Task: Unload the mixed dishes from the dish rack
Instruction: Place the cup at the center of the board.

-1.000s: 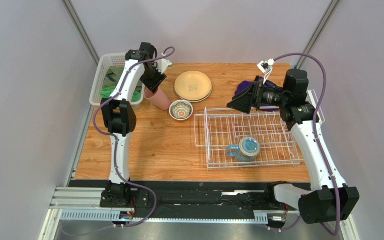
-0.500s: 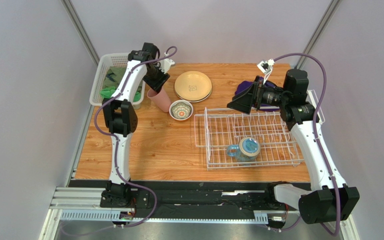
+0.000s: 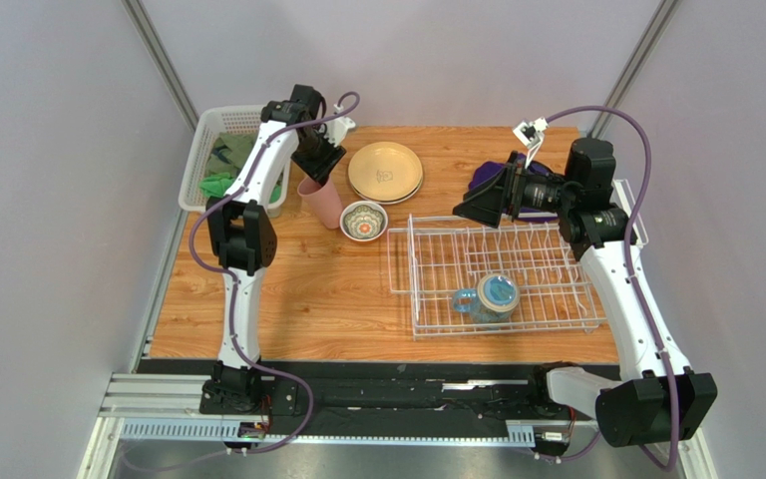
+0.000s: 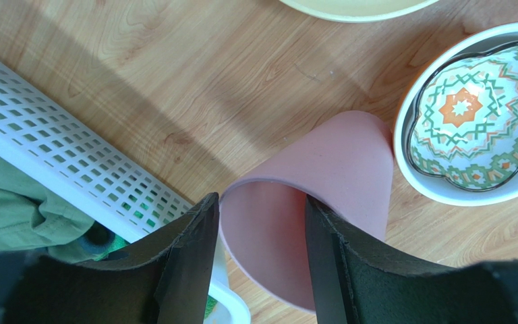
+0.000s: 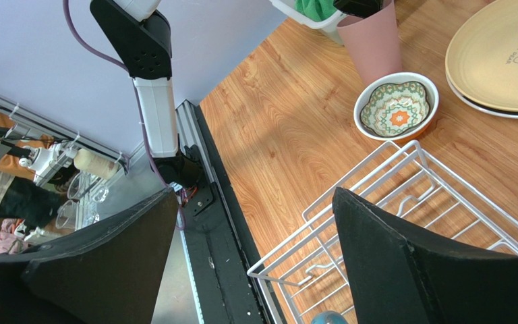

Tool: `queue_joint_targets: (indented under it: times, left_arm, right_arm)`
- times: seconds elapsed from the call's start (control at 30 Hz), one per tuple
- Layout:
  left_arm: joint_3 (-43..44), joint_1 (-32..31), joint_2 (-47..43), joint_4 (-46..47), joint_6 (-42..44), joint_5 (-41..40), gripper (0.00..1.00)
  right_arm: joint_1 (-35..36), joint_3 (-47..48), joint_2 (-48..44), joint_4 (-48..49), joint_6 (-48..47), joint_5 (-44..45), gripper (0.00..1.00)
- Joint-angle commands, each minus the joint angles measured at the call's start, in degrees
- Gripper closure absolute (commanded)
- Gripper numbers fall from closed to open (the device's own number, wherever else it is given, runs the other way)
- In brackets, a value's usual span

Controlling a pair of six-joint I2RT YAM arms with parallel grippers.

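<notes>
The pink tumbler point(image 3: 322, 205) stands on the table between the white basket and the patterned bowl point(image 3: 363, 220). My left gripper point(image 3: 314, 176) is at its mouth. In the left wrist view the fingers point(image 4: 260, 202) are parted over the tumbler's opening point(image 4: 322, 182) and do not pinch its wall. The cream plates point(image 3: 385, 172) lie stacked behind the bowl. The blue-handled mug point(image 3: 487, 297) lies in the white wire dish rack point(image 3: 507, 330). My right gripper point(image 3: 475, 205) is open and empty above the rack's far left corner point(image 5: 292, 239).
A white mesh basket point(image 3: 219, 150) with green cloth stands at the far left, touching distance from the tumbler. A purple cloth point(image 3: 492, 178) lies behind the rack under my right wrist. The bowl point(image 4: 474, 125) is right beside the tumbler.
My left gripper has carried the tumbler a little to the right, toward the bowl, and the tumbler now stands more upright. The right arm has not moved.
</notes>
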Motion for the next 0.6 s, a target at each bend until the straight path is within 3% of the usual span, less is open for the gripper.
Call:
queue_joint_targets:
  times: [0.0, 0.57]
  left_arm:
    - [0.0, -0.9, -5.4, 0.8, -1.0, -1.0, 0.42]
    - [-8.3, -2.6, -11.4, 1.2, -2.1, 0.4, 0.43]
  right_arm:
    - [0.1, 0.6, -0.7, 0.5, -1.1, -0.1, 0.11]
    - [0.1, 0.1, -1.0, 0.8, -1.1, -0.3, 0.11]
